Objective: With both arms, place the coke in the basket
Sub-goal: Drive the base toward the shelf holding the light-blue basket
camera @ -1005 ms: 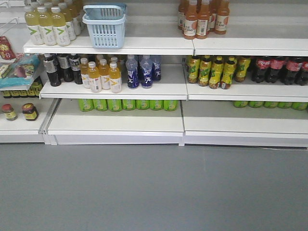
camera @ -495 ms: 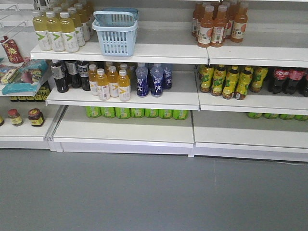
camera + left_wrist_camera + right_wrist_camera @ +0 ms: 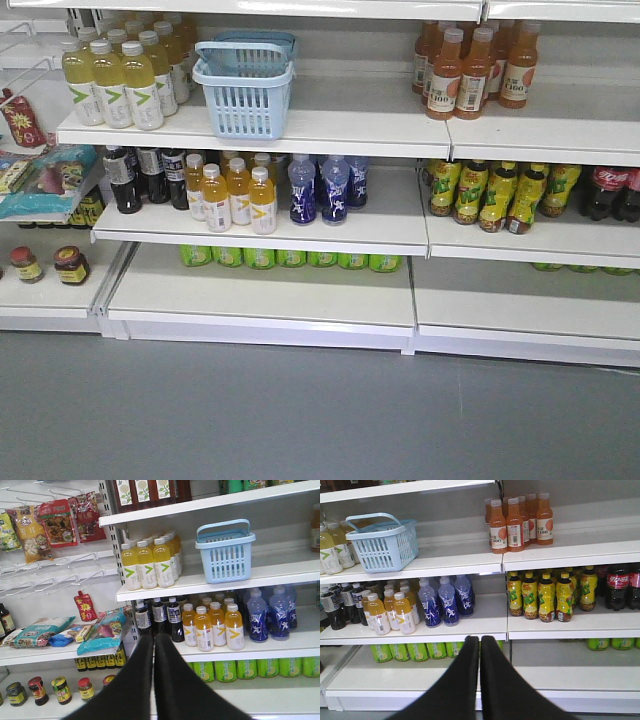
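The basket (image 3: 243, 85) stands upright on the shelf below the top one (image 3: 340, 120), just beside a block of pale yellow bottles (image 3: 112, 82) on its left. Its handle is raised, and its interior cannot be made out from any view. The coke (image 3: 618, 584) appears as dark bottles with red labels on the middle shelf at the far right, well apart from the basket and one level below it. In the front view these bottles are cut by the frame edge. In the right wrist view two show, the outer one cropped, with a row of yellow-green bottles (image 3: 546, 596) just beside them on their left. The left gripper (image 3: 153, 639) shows only as two black fingers (image 3: 135, 680) pressed together with a hairline seam between them, holding nothing. It points at the middle shelf near the amber bottles (image 3: 212, 627). The right gripper (image 3: 480, 640) stands likewise, fingers closed against each other and empty, aimed at the shelf joint between the blue bottles (image 3: 445, 602) and the yellow-green row. The rest of each arm lies outside the frame. The green cans (image 3: 290, 258) on the lower shelf are half hidden beneath the shelf above. The orange bottles (image 3: 475, 70) stand on the basket's shelf to the right. Most label text is too small to read.
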Tool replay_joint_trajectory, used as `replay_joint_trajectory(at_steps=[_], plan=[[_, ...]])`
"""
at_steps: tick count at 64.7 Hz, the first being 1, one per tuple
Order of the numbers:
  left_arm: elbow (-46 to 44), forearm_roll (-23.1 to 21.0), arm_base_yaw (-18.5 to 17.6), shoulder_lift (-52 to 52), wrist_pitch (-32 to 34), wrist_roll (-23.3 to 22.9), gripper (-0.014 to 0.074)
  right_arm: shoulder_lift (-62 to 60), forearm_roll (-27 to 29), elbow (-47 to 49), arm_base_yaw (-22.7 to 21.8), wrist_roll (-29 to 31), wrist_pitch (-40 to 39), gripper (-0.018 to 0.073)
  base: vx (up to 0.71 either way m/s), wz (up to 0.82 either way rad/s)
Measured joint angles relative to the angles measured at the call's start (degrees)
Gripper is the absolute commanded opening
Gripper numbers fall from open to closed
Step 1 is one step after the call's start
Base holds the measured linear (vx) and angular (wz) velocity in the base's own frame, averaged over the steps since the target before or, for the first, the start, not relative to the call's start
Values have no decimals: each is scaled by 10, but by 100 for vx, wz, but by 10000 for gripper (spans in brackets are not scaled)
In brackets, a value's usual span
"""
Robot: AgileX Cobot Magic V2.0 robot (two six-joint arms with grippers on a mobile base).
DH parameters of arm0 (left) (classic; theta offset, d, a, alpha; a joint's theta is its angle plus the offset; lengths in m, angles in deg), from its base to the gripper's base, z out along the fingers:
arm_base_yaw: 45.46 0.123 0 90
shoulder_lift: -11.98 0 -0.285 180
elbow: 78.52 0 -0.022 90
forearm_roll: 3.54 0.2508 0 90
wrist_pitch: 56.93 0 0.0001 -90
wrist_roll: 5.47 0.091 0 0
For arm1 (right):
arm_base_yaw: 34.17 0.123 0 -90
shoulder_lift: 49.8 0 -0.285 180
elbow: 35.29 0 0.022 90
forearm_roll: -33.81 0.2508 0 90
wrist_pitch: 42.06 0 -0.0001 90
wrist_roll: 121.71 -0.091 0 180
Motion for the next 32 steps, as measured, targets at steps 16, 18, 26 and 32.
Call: replay_joint_trajectory(at_steps=[16, 18, 26, 32], plan=[[0, 0, 0, 0, 0, 0, -6, 0, 0, 0, 0, 0, 0, -5, 18, 4], [0, 0, 0, 0, 0, 0, -6, 0, 0, 0, 0, 0, 0, -5, 18, 3], [0, 0, 0, 0, 0, 0, -6, 0, 0, 0, 0, 0, 0, -5, 18, 4], [0, 0, 0, 0, 0, 0, -6, 0, 0, 0, 0, 0, 0, -5, 18, 3]])
